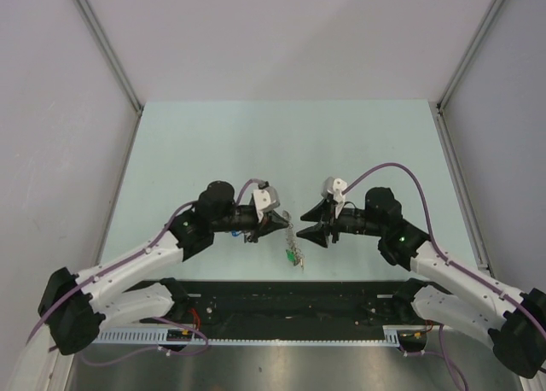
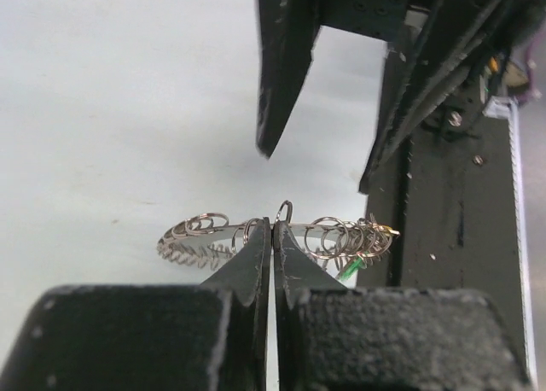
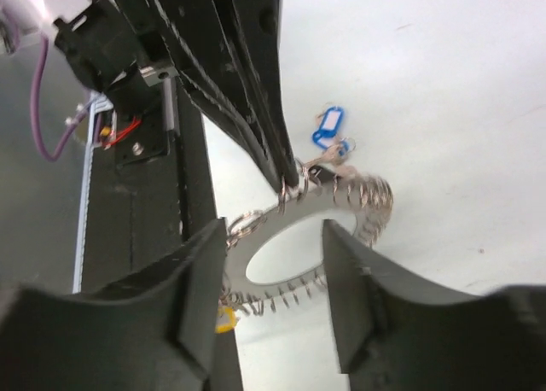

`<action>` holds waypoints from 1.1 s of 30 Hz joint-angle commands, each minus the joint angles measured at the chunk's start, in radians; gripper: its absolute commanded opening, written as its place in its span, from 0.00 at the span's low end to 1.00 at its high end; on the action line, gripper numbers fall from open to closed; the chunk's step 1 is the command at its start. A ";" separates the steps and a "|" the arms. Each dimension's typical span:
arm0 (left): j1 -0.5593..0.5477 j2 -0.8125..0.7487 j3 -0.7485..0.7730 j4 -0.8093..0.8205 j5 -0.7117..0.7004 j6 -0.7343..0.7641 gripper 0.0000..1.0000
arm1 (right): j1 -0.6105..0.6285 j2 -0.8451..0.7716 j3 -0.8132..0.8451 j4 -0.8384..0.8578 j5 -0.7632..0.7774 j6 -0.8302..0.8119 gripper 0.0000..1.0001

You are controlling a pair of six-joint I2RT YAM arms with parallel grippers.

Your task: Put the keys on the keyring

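The keyring (image 3: 294,212), a flat grey ring fringed with small silvery keys and split rings, hangs in the air above the table. My left gripper (image 2: 273,229) is shut on its upper edge, and its fingers (image 3: 275,139) reach down to the ring in the right wrist view. My right gripper (image 3: 275,233) is open, with both jaws short of the ring and touching nothing. From above, the keyring (image 1: 293,244) dangles between the left gripper (image 1: 283,223) and the right gripper (image 1: 307,223). A blue-tagged key (image 3: 328,128) lies on the table beyond the ring.
A yellow tag (image 3: 223,319) and a green tag (image 2: 345,271) hang from the ring. The black base rail (image 1: 281,299) runs along the table's near edge, just below both grippers. Metal frame posts (image 1: 107,45) stand at the table's back corners.
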 commanded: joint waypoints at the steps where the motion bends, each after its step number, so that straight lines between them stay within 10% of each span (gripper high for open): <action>1: 0.037 -0.125 0.016 0.044 -0.122 -0.077 0.00 | -0.001 -0.046 0.046 0.057 0.118 0.024 0.61; 11: 0.156 -0.316 0.114 -0.138 -0.493 -0.129 0.00 | 0.034 0.069 0.089 0.039 0.305 0.076 0.70; 33: 0.506 -0.503 0.020 -0.210 -0.667 -0.028 0.00 | 0.315 0.727 0.373 0.067 0.626 -0.140 0.58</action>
